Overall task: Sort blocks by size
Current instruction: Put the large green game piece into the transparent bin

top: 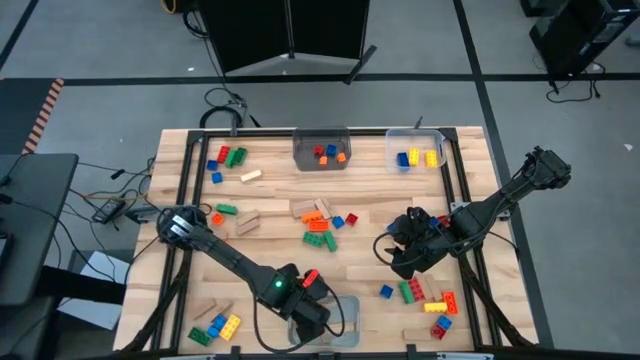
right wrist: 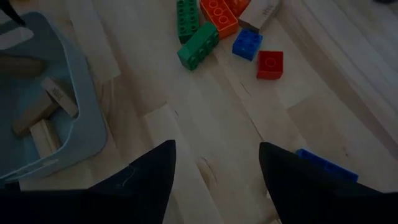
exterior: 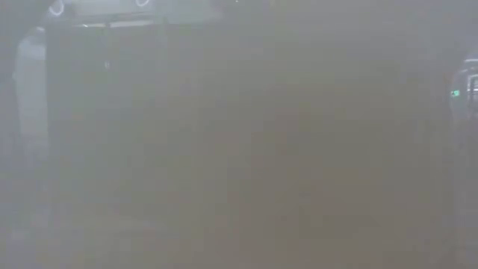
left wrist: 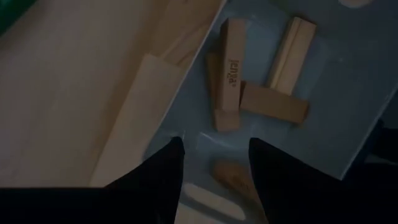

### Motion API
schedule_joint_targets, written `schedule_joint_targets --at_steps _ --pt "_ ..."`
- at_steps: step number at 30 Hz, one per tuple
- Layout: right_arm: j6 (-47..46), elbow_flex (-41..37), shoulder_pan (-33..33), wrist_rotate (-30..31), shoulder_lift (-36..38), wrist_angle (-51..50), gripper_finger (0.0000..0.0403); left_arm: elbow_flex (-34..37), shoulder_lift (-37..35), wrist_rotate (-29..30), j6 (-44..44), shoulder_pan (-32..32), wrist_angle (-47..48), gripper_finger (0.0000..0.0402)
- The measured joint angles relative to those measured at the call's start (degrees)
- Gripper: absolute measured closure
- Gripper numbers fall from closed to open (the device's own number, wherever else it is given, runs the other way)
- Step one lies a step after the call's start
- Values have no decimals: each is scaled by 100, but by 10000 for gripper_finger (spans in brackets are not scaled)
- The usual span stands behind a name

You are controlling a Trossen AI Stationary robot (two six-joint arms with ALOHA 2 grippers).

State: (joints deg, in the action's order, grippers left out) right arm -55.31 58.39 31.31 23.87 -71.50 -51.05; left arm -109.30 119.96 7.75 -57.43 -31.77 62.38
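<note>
A pale wooden worktop [top: 270, 250] sits on a grey floor, with cables trailing off its left edge. The blocks [top: 322, 228] are small studded plastic bricks in red, blue, green, yellow and orange, along with plain tan wooden bars; they lie scattered in loose groups near the middle, the far left corner, the near left corner and the near right corner. Three clear bins stand on the worktop: one at the far edge [top: 321, 150] holds a few small red, blue and orange bricks, one towards the far right corner [top: 416, 152] holds three yellow and blue bricks, and one at the near edge [left wrist: 348, 93] holds at least four tan wooden bars, one stamped with lettering. The left gripper [left wrist: 214, 180] hangs over this near bin, its jaws apart and holding nothing, a wooden bar lying just below them. The right gripper [right wrist: 217, 180] hovers above bare worktop right of centre, jaws apart and empty, near a blue brick [right wrist: 326, 165].
</note>
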Motion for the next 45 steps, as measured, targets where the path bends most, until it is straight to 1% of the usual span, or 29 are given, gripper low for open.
schedule_joint_targets --at_steps 4,7,10,13,15,18,21,23,25,27,30,32,35,38,40,42,45 --pt "-15 0 -40 0 2 2 157 35 -15 -7 3 66 -1 212" --pt "-9 0 -144 0 1 29 154 437 -169 -14 58 235 10 212" --pt "27 0 -319 -2 0 16 154 1284 -827 30 178 485 -195 212" --pt "133 0 -553 -2 1 17 155 2540 -1688 25 296 757 -1078 214" --pt "142 0 -730 -21 0 21 155 3410 -2272 -17 326 1026 -1433 215" --pt "141 0 -1042 -156 0 31 153 4522 -3342 -106 468 1699 -1587 215" --pt "130 0 -1375 -239 0 39 151 5493 -4303 -208 740 2620 -1501 216" --pt "27 0 -1597 -266 0 44 152 5924 -4851 -273 878 3385 -1376 216" --pt "-109 0 -1782 -273 2 55 154 6222 -5300 -139 978 4163 -1122 216" --pt "-195 0 -1925 -275 0 128 155 6393 -5564 52 1386 4887 -896 216" --pt "-212 0 -2103 -277 1 324 154 6358 -5772 157 2316 5829 -996 216" --pt "-214 0 -2199 -279 0 434 154 6283 -5738 185 2928 6381 -1212 216" --pt "-216 0 -2329 -279 0 597 155 6091 -5462 197 3422 7008 -1610 216" --pt "-216 0 -2438 -279 0 698 158 5821 -4972 148 3783 7514 -1638 216" --pt "-216 0 -2505 -278 1 726 158 5607 -4599 -11 4112 7741 -1709 216" --pt "-216 0 -2563 -279 0 755 157 5454 -4248 -176 4422 7875 -1657 216" --pt "-216 0 -2631 -279 1 756 157 5231 -3762 -190 4637 7983 -1694 216"
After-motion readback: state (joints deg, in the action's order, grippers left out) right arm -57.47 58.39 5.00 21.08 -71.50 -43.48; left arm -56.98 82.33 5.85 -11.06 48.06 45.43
